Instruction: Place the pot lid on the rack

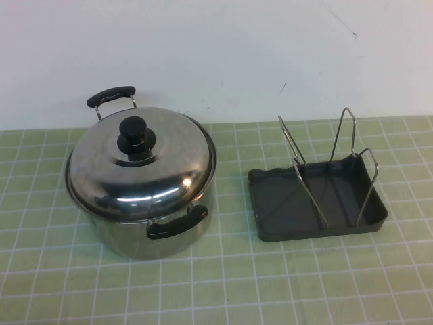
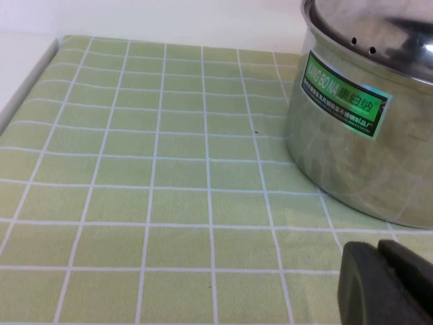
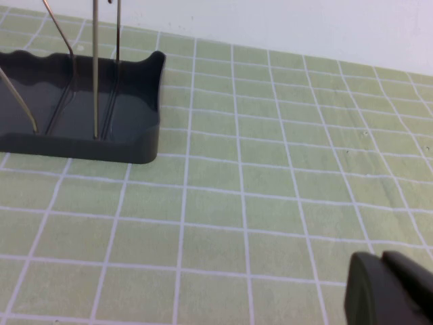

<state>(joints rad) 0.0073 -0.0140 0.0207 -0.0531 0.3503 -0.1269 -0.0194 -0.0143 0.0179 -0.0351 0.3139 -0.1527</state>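
A green mat point(image 1: 223, 284) with white squares is laid flat. A plain white wall point(image 1: 223, 54) is seen behind it.

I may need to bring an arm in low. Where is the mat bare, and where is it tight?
Bare green checked mat runs along the near side. A narrow strip separates the steel pot, wearing its domed steel lid, from the dark grey wire-loop rack. Left gripper sits shut beside the pot; right gripper shut beside the rack.

The left gripper point(image 2: 389, 281) and the right gripper point(image 3: 392, 291) are both closed, low above the surface point(image 2: 169, 203).
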